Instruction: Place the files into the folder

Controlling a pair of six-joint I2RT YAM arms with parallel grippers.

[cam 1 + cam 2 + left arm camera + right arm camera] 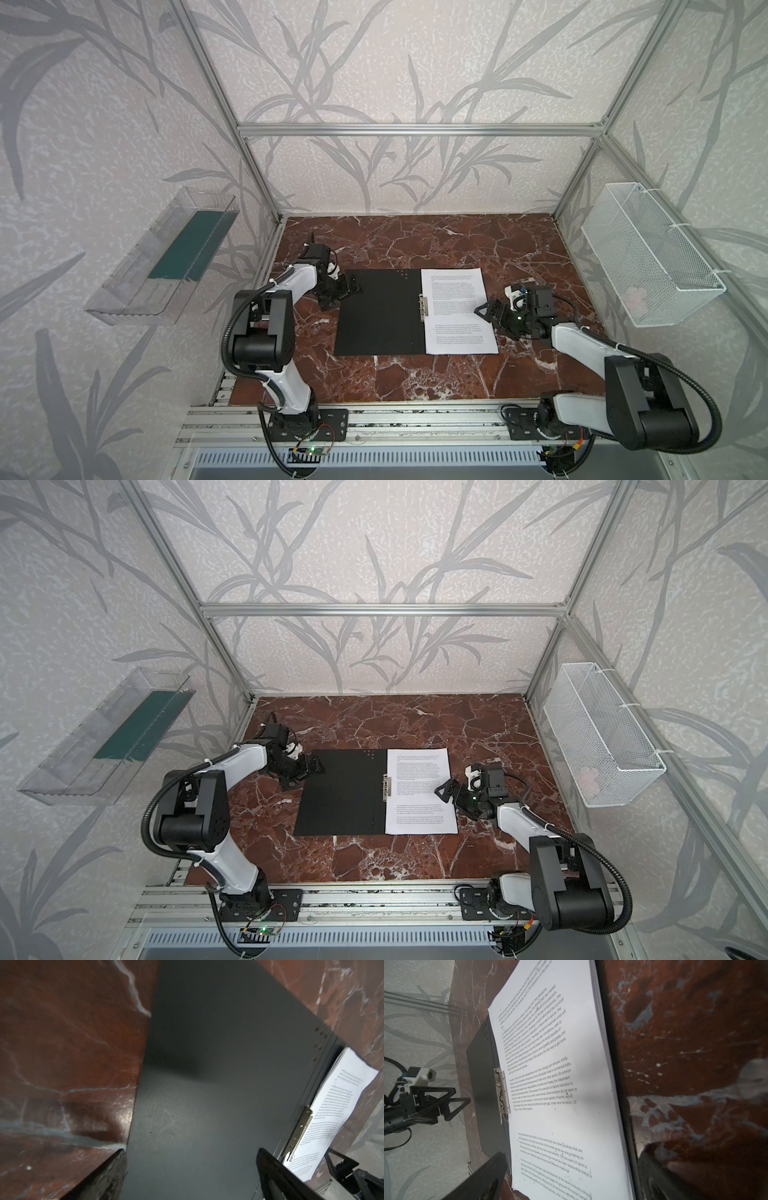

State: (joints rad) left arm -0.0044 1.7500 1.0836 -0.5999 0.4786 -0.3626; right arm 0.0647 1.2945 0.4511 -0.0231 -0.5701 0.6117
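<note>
White sheets, the files (457,311), lie stacked on the right half of the open folder (378,316), which rests flat mid-table in both top views. You cannot count the sheets: only their layered edge shows in the right wrist view. They hide the folder's right half except for a thin black rim, and its outer cover faces down, out of sight. A metal clip (422,307) sits along the spine at the sheets' left edge; whether it presses on them you cannot tell. Small dots (402,274) mark the bare black left flap near the far end of the spine. From above the print is a grey blur, but your right wrist camera reads phrases on the top sheet (560,1084) such as "Sino-foreign joint ventures" and "Some investors do not seem to". Your right gripper (492,318) hangs at the files' right edge, fingers spread wide, gripping nothing. Your left gripper (347,291) sits at the flap's far left corner, likewise spread and empty; contact cannot be judged. Around them lies the red-brown marble table (415,245). A clear tray (162,257) hangs on the left wall, and a white wire basket (652,257) on the right holds something pale, too faint to identify.
</note>
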